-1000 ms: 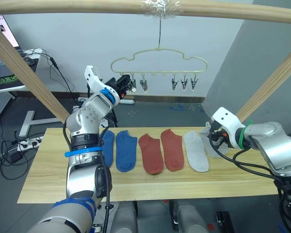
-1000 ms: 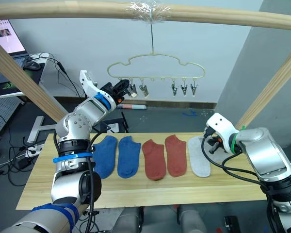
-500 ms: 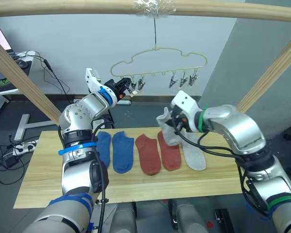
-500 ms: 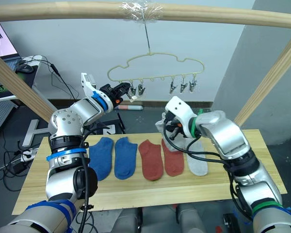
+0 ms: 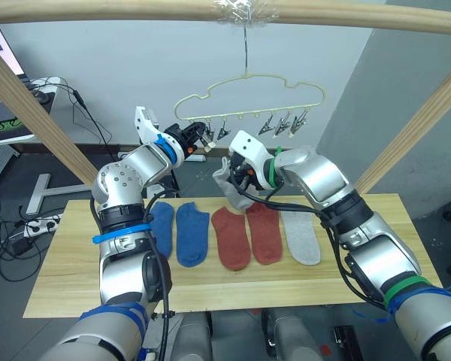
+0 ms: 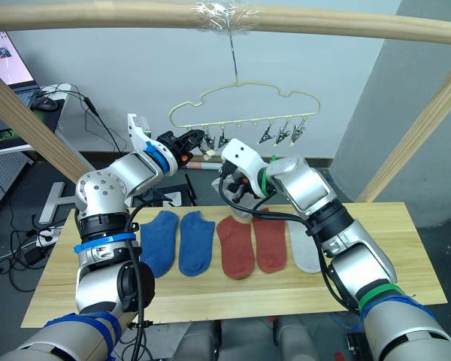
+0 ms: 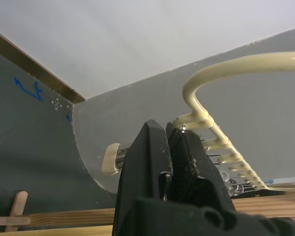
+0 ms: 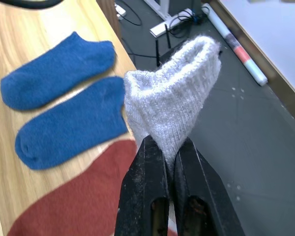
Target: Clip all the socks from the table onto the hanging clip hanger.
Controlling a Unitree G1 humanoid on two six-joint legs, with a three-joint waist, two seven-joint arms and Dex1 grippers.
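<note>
So the grey sock (image 5: pixel 227 178) is up off the table (image 5: pixel 75 256), pinched in the right gripper (image 5: pixel 237 174), and it hangs in the air just below the left end of the clip hanger (image 5: pixel 248 94). The clip that matters sits up and to the robot's left of the sock, near but not touching. The sock droops down from the fingers with its cuff end bunched upward in the right wrist view, so the long axis runs roughly vertical.

The left gripper (image 5: pixel 198 133) is right at that end clip, fingers closed on or beside it; I can't tell if it's actually squeezing the clip open.

My guess: the right arm needs to lift the cuff up and left into that clip.

Five socks lie flat in a row: two blue socks (image 5: pixel 179 232), two rust-red socks (image 5: pixel 248 235), one grey sock on the table (image 5: pixel 301 237).
</note>
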